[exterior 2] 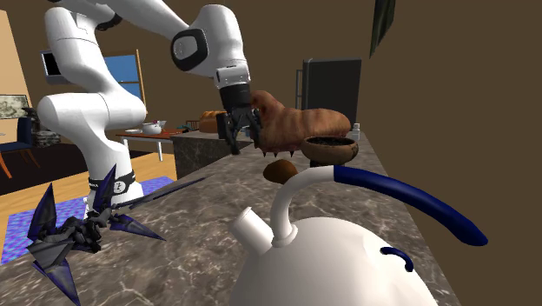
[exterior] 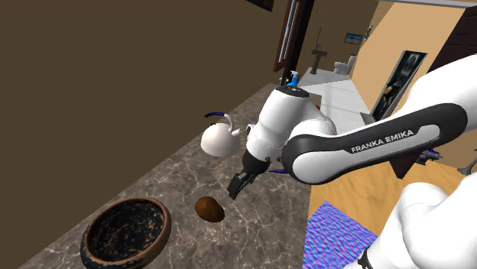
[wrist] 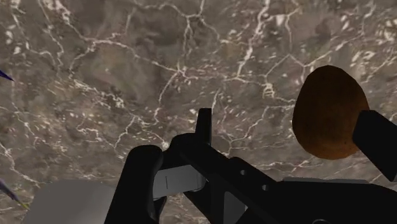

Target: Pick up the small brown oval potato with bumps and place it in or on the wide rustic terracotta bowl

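The brown oval potato [exterior: 209,209] lies on the marble counter [exterior: 168,179], a short way from the wide dark-lined terracotta bowl [exterior: 91,229] near the shoulder view's lower left. My black gripper [exterior: 238,183] hangs open just above the counter, beside and slightly beyond the potato, and touches nothing. In the second exterior view the gripper [exterior 2: 241,132] hovers above and left of the potato [exterior 2: 280,170], with the bowl [exterior 2: 330,151] right behind it. In the wrist view the potato [wrist: 329,121] sits against the inner side of one finger [wrist: 378,143], off centre from the gripper [wrist: 261,156].
A white kettle with a blue handle [exterior: 220,140] stands on the counter beyond the gripper and looms in the foreground [exterior 2: 330,252]. A spiky blue object [exterior 2: 69,235] lies at the counter's edge. A brown lumpy object [exterior 2: 295,126] sits behind the bowl.
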You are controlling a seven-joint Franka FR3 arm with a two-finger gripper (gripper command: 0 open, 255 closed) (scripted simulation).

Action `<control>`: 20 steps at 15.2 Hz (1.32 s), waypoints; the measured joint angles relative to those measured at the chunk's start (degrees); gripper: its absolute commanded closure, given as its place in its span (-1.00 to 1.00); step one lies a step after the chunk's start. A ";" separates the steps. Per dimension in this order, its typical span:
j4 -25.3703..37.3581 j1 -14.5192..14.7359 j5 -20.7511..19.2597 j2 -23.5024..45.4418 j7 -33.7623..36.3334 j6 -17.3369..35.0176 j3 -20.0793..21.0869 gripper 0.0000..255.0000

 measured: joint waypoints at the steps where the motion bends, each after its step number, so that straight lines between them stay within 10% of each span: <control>1: 0.29 0.20 -0.39 1.93 1.08 2.25 1.23 -1.00; 20: 4.00 -2.13 -13.32 19.32 12.97 18.48 7.98 -1.00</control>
